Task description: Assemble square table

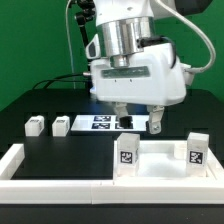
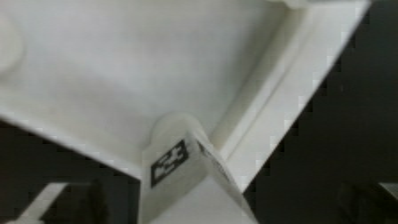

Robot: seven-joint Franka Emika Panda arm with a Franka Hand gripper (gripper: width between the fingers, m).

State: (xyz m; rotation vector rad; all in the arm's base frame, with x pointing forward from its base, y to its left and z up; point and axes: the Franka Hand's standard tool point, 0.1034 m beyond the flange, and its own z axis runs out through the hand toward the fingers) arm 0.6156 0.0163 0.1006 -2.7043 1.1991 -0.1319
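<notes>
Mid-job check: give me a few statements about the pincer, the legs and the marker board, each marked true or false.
1. The pincer is open and holds nothing. True.
2. Two upright legs stand on the tabletop. True.
3. The two loose legs lie to the exterior view's right of the marker board. False: they lie to its left in the exterior view.
4. The marker board rests on the tabletop. False: it lies flat on the black table, beyond the tabletop.
</notes>
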